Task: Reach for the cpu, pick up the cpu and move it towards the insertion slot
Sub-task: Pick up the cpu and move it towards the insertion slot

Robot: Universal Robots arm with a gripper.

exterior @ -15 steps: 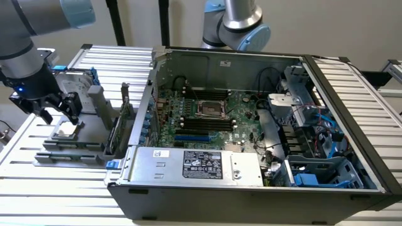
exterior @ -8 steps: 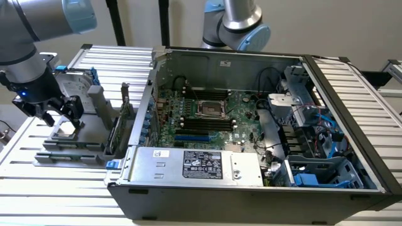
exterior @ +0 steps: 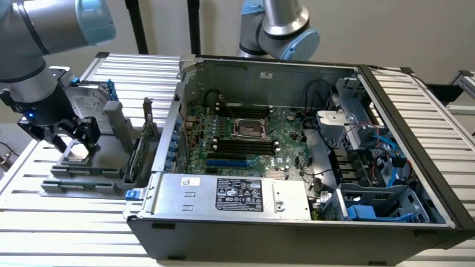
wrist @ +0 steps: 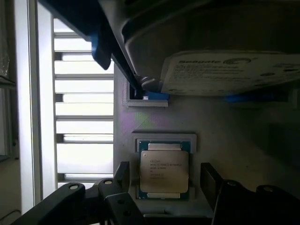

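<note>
At the exterior view's left, the gripper [exterior: 74, 146] is seen lowered over a grey holder [exterior: 89, 179] on the slatted table [exterior: 44, 222]. Its fingers [wrist: 123, 174] are spread wide and set on either side of the cpu [exterior: 77, 150]; nothing is gripped. In the wrist view the cpu [wrist: 164, 171] is seen lying flat in a square recess of the holder [wrist: 220, 131], metal top up, with a narrow gap to each finger. A hard drive [exterior: 89, 103] with blue rails is stood on edge in the same holder, just behind the gripper. Further right, an open case [exterior: 297, 233] is laid on its side. The slot [exterior: 248, 129] is found near the middle of the board, metal frame shut round a dark centre, well apart from the cpu. A second arm [exterior: 281, 28] is noted behind the case.
</note>
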